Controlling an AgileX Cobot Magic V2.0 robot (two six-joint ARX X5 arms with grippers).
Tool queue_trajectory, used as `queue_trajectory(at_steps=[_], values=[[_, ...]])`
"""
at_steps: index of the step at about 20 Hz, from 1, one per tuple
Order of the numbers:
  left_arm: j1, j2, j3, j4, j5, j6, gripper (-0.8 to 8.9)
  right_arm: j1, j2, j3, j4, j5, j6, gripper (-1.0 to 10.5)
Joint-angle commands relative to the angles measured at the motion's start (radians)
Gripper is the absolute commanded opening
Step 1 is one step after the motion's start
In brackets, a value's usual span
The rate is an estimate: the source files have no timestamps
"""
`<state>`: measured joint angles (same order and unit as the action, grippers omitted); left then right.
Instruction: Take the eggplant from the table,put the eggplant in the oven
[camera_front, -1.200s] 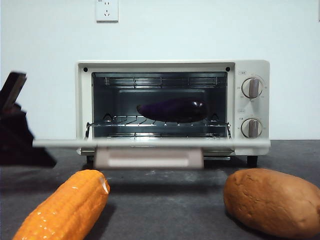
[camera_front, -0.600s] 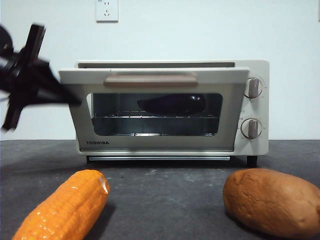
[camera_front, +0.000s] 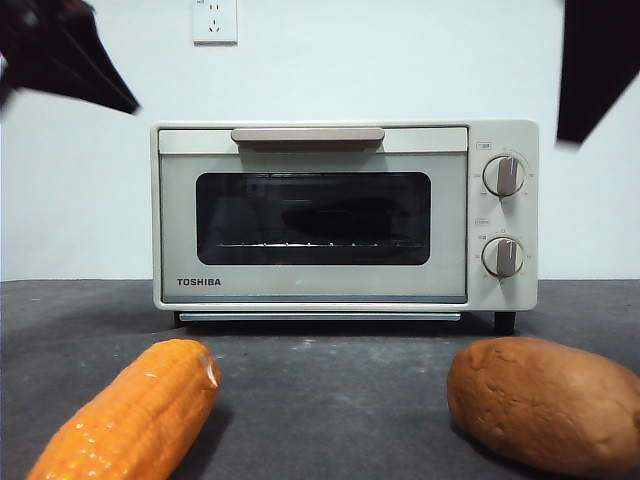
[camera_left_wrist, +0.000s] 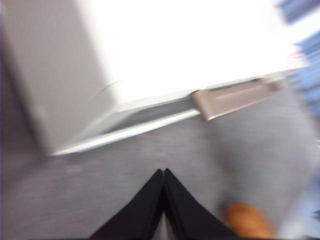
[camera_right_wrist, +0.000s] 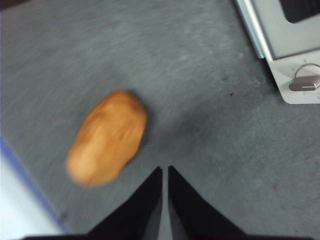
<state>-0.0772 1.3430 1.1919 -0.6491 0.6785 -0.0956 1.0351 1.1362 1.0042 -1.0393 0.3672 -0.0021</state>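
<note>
- Left claw (camera_left_wrist: 163, 200): jaws pressed together, nothing between them. It hangs above the surface (camera_left_wrist: 100, 185) off the oven's (camera_left_wrist: 150, 60) front corner, with the beige handle (camera_left_wrist: 235, 97) across from it. This wrist view is smeared, so I read little detail from it.
- Right claw (camera_right_wrist: 165, 195): jaws almost touching, only a thin slit between, holding nothing. It sits over bare surface between the sweet potato (camera_right_wrist: 106, 143) and the oven's knob corner.
- In the front view both arms show only as dark shapes at the top corners, clear of the oven.
- Eggplant (camera_front: 345, 215): inside the oven, a dark long shape behind the glass, lying on the wire rack. The door is up and flush with the oven face.
- My read: placing looks done; only pulling the arms clear seems left.
- Risks from here: an arm dropping low on its way out could clip the handle and tip the door open, or nudge the oven. The corn cob (camera_front: 135, 410) and sweet potato lie loose in front and would roll if brushed. I cannot tell whether the door is latched or merely resting shut.
- Writing: "TOSHIBA" in dark capitals at the door's lower left corner. Small print above each knob (camera_front: 503, 175) is too fine to read. A wall socket (camera_front: 214, 20) sits above the oven, unlabelled as far as I can see.
</note>
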Motion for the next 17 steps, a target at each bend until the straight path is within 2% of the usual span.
queue_trajectory(at_steps=[1,3,5,9,12,14,17], values=[[-0.020,-0.099,-0.009,0.000,-0.206,0.090,0.06,-0.093,-0.028,-0.076,0.146,0.003,0.010,0.0],[-0.036,-0.186,-0.060,0.029,-0.299,0.092,0.06,-0.189,-0.061,-0.154,0.264,0.000,0.032,0.0],[-0.049,-0.316,-0.196,0.133,-0.347,0.077,0.06,-0.320,-0.123,-0.268,0.438,-0.006,0.090,0.0],[-0.069,-0.526,-0.515,0.325,-0.419,0.023,0.06,-0.501,-0.293,-0.497,0.820,-0.155,0.151,0.0],[-0.089,-0.613,-0.684,0.456,-0.446,-0.037,0.06,-0.534,-0.373,-0.643,1.054,-0.163,0.149,0.0],[-0.100,-0.622,-0.708,0.418,-0.442,-0.144,0.06,-0.534,-0.387,-0.666,1.049,-0.124,0.148,0.0],[-0.101,-0.615,-0.708,0.404,-0.443,-0.156,0.06,-0.534,-0.387,-0.666,1.056,-0.062,0.148,0.0]])
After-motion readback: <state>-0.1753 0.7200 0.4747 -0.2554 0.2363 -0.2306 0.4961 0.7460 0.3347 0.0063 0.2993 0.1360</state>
